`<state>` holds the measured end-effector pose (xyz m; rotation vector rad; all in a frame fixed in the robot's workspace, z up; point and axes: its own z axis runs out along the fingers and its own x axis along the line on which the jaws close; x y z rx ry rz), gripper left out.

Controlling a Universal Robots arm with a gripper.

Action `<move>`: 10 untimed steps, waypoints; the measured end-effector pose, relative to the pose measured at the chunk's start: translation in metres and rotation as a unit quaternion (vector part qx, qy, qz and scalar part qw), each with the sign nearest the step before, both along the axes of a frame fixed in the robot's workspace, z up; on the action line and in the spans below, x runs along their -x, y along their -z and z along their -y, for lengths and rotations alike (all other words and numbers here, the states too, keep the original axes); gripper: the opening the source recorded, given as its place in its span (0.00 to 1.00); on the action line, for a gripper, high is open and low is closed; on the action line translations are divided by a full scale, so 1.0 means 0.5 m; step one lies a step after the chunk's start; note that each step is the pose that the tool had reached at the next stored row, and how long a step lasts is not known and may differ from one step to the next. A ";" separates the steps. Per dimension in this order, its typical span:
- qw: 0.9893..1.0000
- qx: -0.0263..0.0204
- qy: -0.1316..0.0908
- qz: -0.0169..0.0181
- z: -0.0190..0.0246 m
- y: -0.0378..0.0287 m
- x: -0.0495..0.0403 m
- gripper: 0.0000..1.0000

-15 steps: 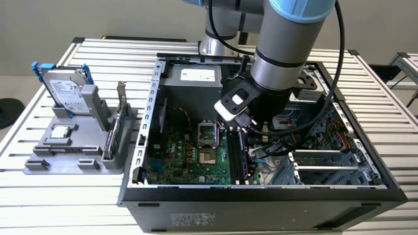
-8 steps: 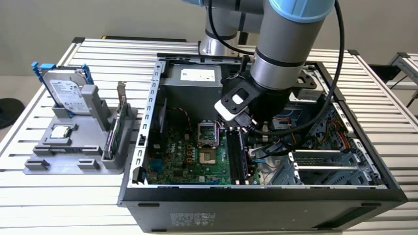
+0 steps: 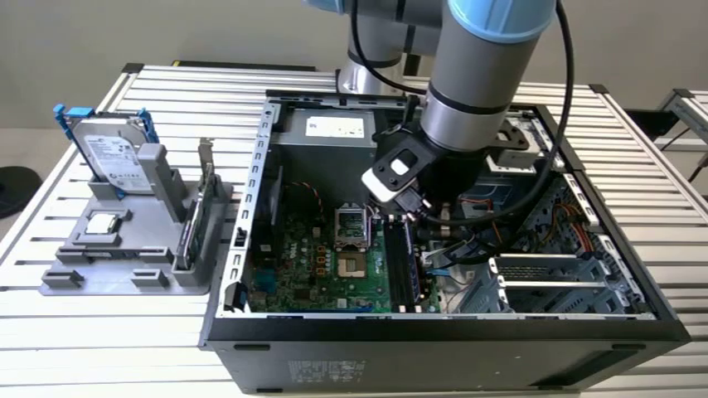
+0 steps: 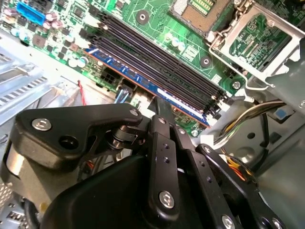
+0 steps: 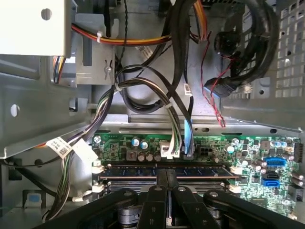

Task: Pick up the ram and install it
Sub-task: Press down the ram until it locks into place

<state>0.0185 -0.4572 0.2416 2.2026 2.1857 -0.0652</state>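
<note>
Ram (image 5: 167,172) seated in motherboard slot, fingers (image 5: 165,177) closed together, pressing its top edge

The thick grey tubular metal arm (image 3: 465,91) carries a light-blue cap ring at its upper joint and a dark band lower down. A thin black cable (image 3: 564,99) loops down its side to the wrist. At the wrist sits a white-and-black block. The matte black plastic claw (image 4: 159,112) has flat jointed links fastened with round silver screws.

Green motherboard (image 4: 157,28), black pincer (image 4: 164,112), blue-edged ram (image 4: 186,106).
</note>
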 end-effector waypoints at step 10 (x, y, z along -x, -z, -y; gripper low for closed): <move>1.000 0.000 0.000 0.000 -0.0041 0.009 0.000 0.00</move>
